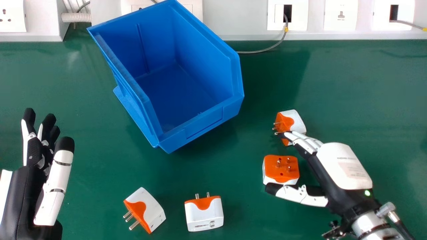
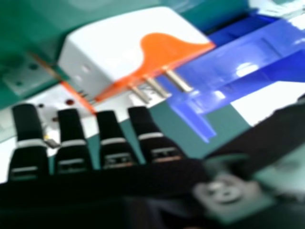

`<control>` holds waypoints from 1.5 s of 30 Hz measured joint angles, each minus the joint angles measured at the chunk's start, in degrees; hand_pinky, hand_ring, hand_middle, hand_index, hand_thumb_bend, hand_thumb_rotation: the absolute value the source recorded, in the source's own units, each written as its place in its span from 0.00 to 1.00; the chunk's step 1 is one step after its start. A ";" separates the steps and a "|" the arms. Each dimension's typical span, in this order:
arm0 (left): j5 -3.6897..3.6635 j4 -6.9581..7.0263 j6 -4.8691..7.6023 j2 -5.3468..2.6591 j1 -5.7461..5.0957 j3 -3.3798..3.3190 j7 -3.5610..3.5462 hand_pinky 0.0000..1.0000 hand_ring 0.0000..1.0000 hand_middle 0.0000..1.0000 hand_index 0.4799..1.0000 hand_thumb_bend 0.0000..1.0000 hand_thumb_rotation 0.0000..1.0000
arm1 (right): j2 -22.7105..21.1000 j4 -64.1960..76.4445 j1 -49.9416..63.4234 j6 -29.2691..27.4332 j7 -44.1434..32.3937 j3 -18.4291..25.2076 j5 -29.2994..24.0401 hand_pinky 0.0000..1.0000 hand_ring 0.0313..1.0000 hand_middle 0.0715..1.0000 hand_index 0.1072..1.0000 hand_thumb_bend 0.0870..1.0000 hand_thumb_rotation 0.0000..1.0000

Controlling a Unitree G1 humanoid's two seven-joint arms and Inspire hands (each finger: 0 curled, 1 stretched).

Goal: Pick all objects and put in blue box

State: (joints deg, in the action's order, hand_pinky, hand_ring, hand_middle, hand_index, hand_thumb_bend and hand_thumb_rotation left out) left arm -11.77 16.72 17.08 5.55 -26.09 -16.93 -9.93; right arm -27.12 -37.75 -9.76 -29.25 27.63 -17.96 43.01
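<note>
The right hand (image 1: 343, 166) spreads around a plug (image 1: 282, 168) at four o'clock, fingertips by another plug (image 1: 293, 121); left hand (image 1: 25, 190), spread, at eight; box (image 1: 206, 123), eleven; plug (image 1: 204, 215), six; plug (image 1: 151, 208), seven.

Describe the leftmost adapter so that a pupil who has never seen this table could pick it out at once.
In the head view, find the large blue box. Below and slightly left of its lowest corner sits the leftmost adapter, white and orange. It sits askew, prongs pointing down-left, whereas the adapter to its right points its prongs up the view.
</note>
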 measured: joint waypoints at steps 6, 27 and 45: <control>-0.04 0.05 -0.19 0.01 0.05 0.00 -0.03 1.00 1.00 1.00 0.95 0.38 0.74 | 0.06 0.07 1.27 0.02 -0.66 -0.60 -0.06 0.75 0.86 0.89 0.86 0.55 0.99; -0.52 2.04 -0.29 -0.05 -1.36 -0.12 -0.14 1.00 1.00 1.00 0.95 0.33 0.72 | 1.54 -6.47 -5.67 2.30 -0.48 -2.60 -0.05 0.76 0.86 0.89 0.86 0.52 0.96; -0.02 2.82 -1.07 -0.03 0.17 -0.12 0.28 1.00 1.00 1.00 0.96 0.31 0.73 | -1.53 -6.46 -8.45 5.05 0.81 -8.84 5.12 0.82 0.89 0.91 0.89 0.52 1.00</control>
State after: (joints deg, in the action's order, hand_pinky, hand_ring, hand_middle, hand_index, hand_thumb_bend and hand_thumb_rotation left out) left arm -11.80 19.54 16.01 5.52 -25.92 -17.05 -9.66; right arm -28.65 -44.21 -18.21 -24.20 28.44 -26.81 48.14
